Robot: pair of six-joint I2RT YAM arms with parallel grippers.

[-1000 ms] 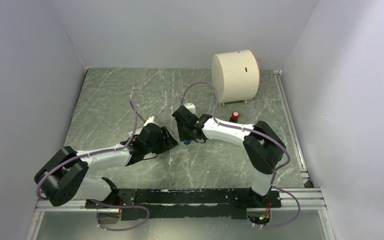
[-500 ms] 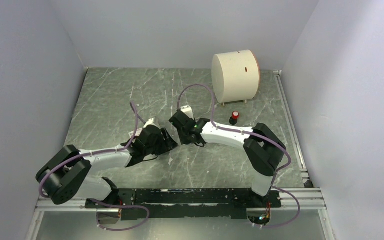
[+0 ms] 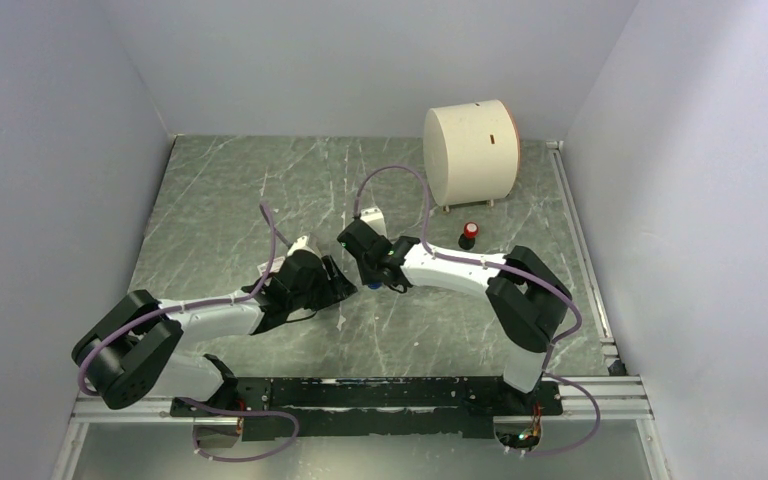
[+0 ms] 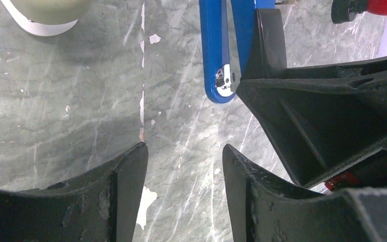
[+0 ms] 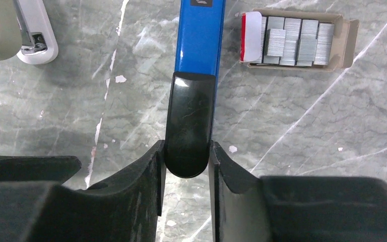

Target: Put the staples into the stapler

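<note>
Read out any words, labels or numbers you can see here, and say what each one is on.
No text is readable.
stapler: small dark label at its far end, cut off and too small to read.
staple box: red and white flap, no legible print.
white drum: small red mark, not legible.

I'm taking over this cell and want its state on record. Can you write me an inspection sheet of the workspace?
Surface: grey-green marbled table, white scratches and chips.
Job's things: blue stapler, its black end gripped; open staple box apart on its right in the right wrist view, strips inside.
Clutter: cream cylinder at back right; small red-and-black object near it; white hinged item, identity unclear.
Claws: left claw open, empty, beside the stapler; right claw shut on the stapler.
Cables: purple cables looped along both arms.
Surroundings: plain pale walls on three sides; nothing else seen.
</note>
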